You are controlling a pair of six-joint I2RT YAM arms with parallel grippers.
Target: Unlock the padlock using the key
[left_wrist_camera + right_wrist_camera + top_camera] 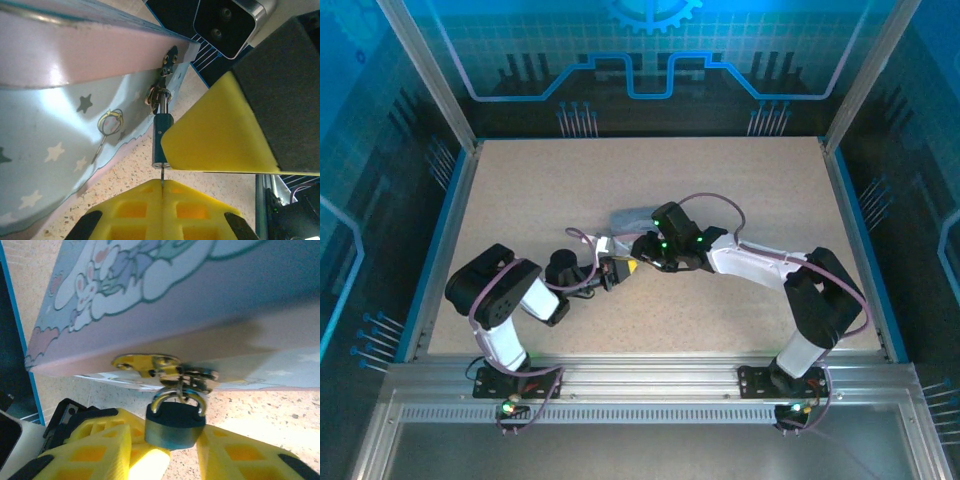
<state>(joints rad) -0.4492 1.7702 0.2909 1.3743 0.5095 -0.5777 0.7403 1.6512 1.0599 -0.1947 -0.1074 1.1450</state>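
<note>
The left claw had its yellow fingers pressed together on the thin dark metal key, whose tip met the underside of the small dark-blue padlock. The padlock hung from the brass hasp of a pale blue cartoon-printed tin above the speckled counter, between the closing fingers of the right claw.

Dark-blue padlock on the hasp of the cartoon tin, between 2 yellow fingers.
</note>
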